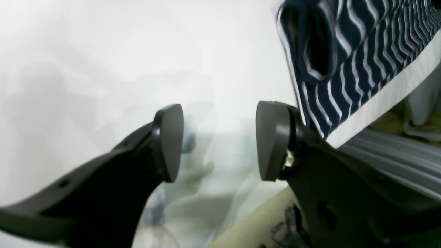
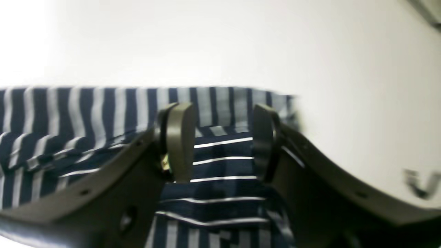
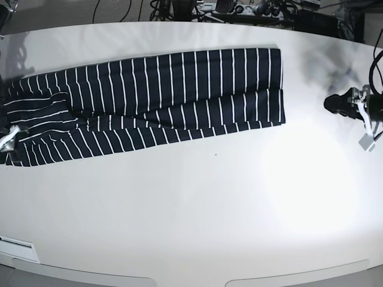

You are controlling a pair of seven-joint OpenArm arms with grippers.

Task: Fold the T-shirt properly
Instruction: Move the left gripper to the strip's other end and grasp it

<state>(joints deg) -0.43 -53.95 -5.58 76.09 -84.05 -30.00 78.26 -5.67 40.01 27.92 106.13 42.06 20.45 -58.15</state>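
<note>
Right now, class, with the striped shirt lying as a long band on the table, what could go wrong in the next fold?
1. The right gripper hangs open over loose layers of the shirt; closing there may catch one layer only.
2. The left gripper is open over the bare table, off the cloth, so a one-sided pull may skew the band.

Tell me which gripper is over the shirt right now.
The right gripper: open, it has striped T-shirt cloth showing between its fingers at the shirt's end. The left gripper, also open, has only bare white table between its fingers, off the other end.
</note>
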